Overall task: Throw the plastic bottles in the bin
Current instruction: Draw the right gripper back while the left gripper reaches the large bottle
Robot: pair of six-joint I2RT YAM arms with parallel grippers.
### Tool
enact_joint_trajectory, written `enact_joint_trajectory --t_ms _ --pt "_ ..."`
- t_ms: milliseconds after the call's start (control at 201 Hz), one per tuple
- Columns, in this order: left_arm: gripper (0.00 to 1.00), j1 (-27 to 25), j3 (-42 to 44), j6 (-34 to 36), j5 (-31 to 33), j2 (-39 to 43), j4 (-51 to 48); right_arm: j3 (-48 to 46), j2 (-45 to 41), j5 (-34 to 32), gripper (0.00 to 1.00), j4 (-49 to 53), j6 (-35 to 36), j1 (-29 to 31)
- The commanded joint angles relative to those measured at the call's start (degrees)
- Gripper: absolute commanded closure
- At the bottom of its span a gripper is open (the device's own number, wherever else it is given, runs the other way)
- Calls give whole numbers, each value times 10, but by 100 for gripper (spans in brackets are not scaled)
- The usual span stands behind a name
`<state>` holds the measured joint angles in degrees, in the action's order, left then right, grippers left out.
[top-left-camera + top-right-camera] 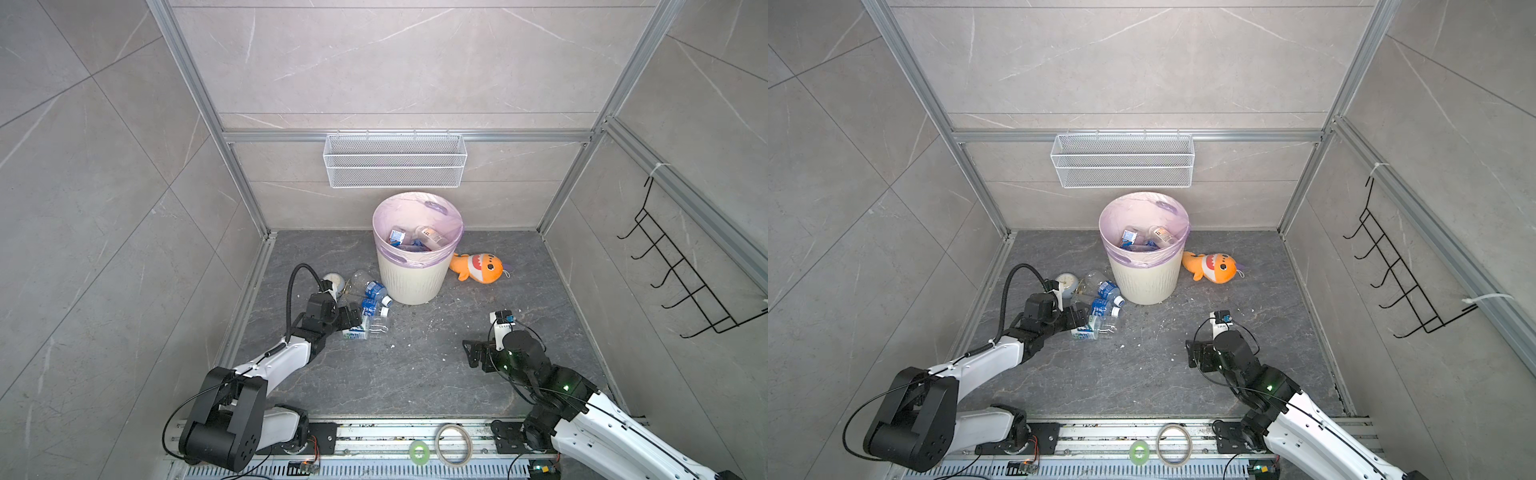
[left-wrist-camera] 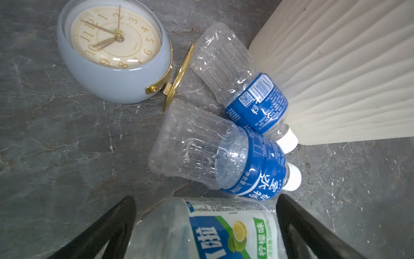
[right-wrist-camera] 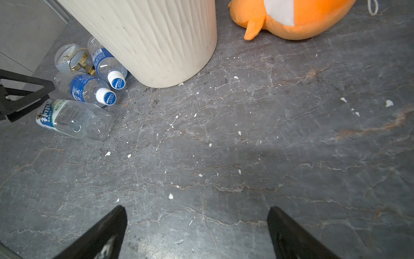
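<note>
The bin [image 1: 415, 278] stands at the back middle of the floor, with several plastic bottles [image 1: 415, 241] inside its pink liner. Three more clear bottles lie on the floor to its left. Two have blue labels [image 2: 235, 67] [image 2: 201, 148] and white caps. The nearest has a lemon-picture label [image 2: 201, 233]. My left gripper [image 2: 207, 198] is open, both fingers above this lemon-label bottle [image 1: 357, 332], which rests on the floor. My right gripper [image 3: 197, 209] is open over bare floor at the front right [image 1: 471, 353], with nothing between its fingers.
A pale-blue clock [image 2: 112, 53] lies just beyond the blue-label bottles. An orange plush shark [image 1: 478, 268] lies right of the bin. A white wire basket [image 1: 395, 160] hangs on the back wall and a black hook rack [image 1: 681, 270] on the right wall. Tape rolls [image 1: 453, 444] sit on the front rail.
</note>
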<state>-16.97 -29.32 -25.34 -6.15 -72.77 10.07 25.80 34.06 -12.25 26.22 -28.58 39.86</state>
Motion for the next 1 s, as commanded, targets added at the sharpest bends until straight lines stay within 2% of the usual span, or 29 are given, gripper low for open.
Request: enact_joint_trajectory --t_ms 0,169,742,991 --pt "0 3 -2 -4 -25 30 -9 -6 -1 -16 1 -14 -3 3" --pt "0 3 0 -10 -32 59 -32 -9 -8 -16 1 -14 -3 3" --pt "0 3 15 -22 -41 71 -69 -9 -7 -15 0 -15 -3 4" --pt "0 -13 26 -36 -39 85 -84 -10 -10 -16 0 -14 -3 3"
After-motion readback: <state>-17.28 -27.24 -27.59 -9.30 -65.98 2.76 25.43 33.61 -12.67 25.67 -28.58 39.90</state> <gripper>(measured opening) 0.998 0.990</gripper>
